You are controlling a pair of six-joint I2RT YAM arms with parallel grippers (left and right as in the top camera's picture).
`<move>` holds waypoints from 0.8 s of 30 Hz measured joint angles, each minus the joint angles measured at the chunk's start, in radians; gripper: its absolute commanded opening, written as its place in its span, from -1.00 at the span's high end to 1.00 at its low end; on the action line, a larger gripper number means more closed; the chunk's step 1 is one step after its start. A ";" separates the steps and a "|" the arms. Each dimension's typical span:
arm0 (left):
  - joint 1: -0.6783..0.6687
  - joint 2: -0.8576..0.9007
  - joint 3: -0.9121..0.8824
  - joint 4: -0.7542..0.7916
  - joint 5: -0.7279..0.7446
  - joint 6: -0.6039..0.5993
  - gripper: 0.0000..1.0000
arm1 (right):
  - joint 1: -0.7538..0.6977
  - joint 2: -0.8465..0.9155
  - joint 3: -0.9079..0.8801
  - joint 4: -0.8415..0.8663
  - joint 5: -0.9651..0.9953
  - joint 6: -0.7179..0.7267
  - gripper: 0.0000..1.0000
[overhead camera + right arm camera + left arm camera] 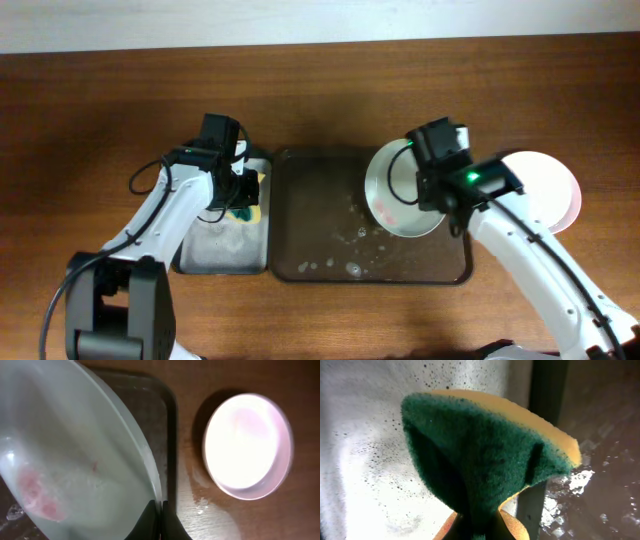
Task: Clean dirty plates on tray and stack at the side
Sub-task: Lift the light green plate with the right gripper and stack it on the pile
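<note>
Holding the pale green plate (75, 460) up on a tilt with the right gripper (161, 519), pinching tight on its rim right at the fingertips, with the tray (310, 220) sitting underneath that gripper. Seeing a pinkish red smear (37, 497) inside the plate, off to one side of the gripper, so guessing not clean yet.

Squeezing the sponge (485, 460) in the left gripper (237, 192), clamped hard enough to fold it, green side facing out. Hanging it just above the small black tray (355, 460) with the whitish, speckled inside, right next to the big tray's edge.

Spotting the pinkish white plate (247, 445) lying flat on the bench (320, 90), on the outer side of the right gripper, near the tray but not touching it. Not finding a third plate anywhere in view.

Reading this as the putting-down step for the green one: holding the plate, holding the sponge, not bringing the two together. Probably needing next to let go of the sponge over the small tray and bring the plate down over the big tray. Keeping the rim pinch firm too, worrying about a slip or swing with a wet-looking plate held only by an edge. Noticing droplets and suds (352, 268) on the tray floor below the right gripper as well.

Not spotting any brand, label or readable writing anywhere.
</note>
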 measured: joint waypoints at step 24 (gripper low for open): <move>0.000 0.030 0.000 -0.004 0.000 0.000 1.00 | 0.324 0.000 0.000 0.091 0.455 0.103 0.92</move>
